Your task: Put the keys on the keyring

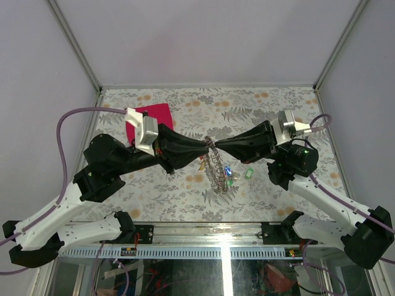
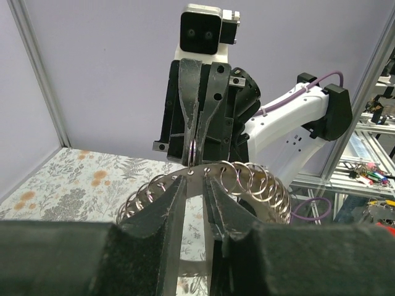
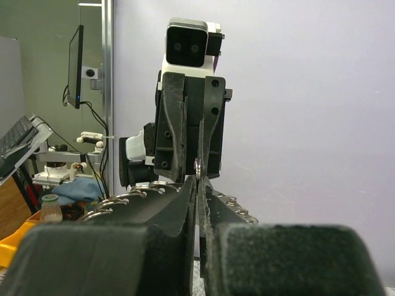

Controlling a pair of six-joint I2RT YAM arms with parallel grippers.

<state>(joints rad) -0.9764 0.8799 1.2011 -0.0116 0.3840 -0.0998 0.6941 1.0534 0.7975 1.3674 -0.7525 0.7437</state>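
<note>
The keyring (image 1: 217, 174), a grey metal arc strung with small split rings, hangs upright between both arms above the table. My right gripper (image 1: 216, 145) comes in from the right, shut on one small ring at the top of it; that ring shows edge-on in the right wrist view, between the tips of my right gripper (image 3: 199, 179). My left gripper (image 2: 194, 180) faces it from the left with its jaws narrowly apart. Its tips sit at the keyring's flat plate (image 2: 203, 170), and patterned table shows through the gap. Keys (image 1: 229, 176) with blue and green heads lie beside the ring's lower end.
A magenta cloth square (image 1: 154, 116) lies at the back left, partly under the left arm. One green-tagged key (image 1: 250, 173) sits alone on the floral table (image 1: 265, 105) near the right arm. Frame posts and pale walls enclose the back and sides.
</note>
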